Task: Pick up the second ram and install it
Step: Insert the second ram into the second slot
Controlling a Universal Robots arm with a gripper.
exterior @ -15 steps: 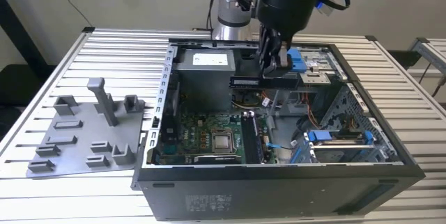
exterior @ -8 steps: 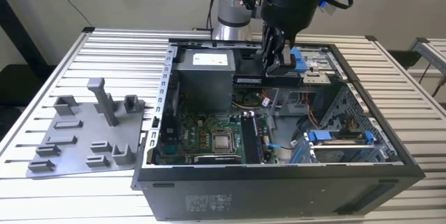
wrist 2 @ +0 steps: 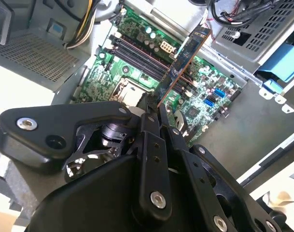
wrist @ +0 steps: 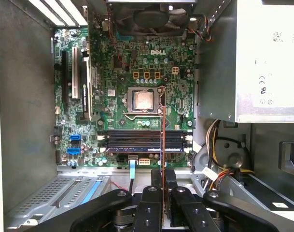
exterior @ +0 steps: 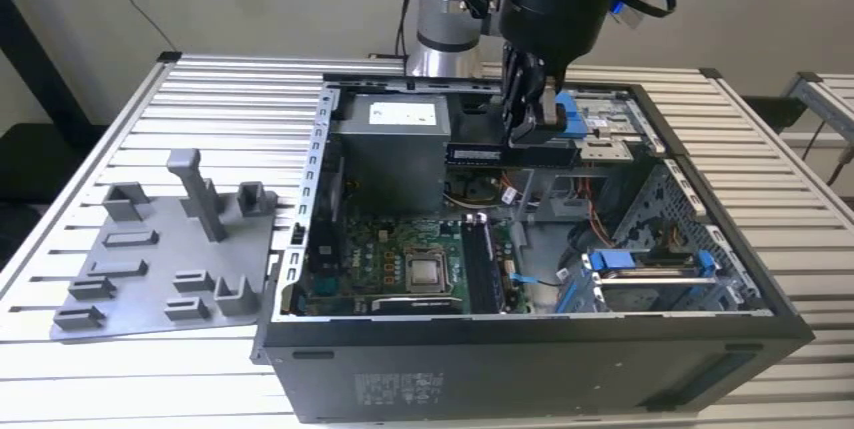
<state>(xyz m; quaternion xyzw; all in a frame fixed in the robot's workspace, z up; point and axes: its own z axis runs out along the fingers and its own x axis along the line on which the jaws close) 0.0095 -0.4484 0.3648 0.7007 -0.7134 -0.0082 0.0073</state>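
My gripper (exterior: 537, 135) hangs over the back part of the open computer case (exterior: 534, 334), shut on the second ram (exterior: 481, 154), a dark flat stick held level above the case. In the second wrist view the ram (wrist 2: 185, 58) juts out from between the fingertips (wrist 2: 147, 107) over the green motherboard (wrist 2: 105, 82). In the first wrist view the ram (wrist: 162, 130) shows edge-on as a thin brown line crossing the long black memory slots (wrist: 137, 139), well above them. The gripper (wrist: 163, 176) clamps its near end.
A grey holder tray (exterior: 160, 259) lies on the slatted table at the exterior view's left. Inside the case are the grey power supply (exterior: 394, 144), the CPU socket (wrist: 143, 100), bundled cables (wrist: 219, 145) and a blue-tabbed drive bay (exterior: 641, 264).
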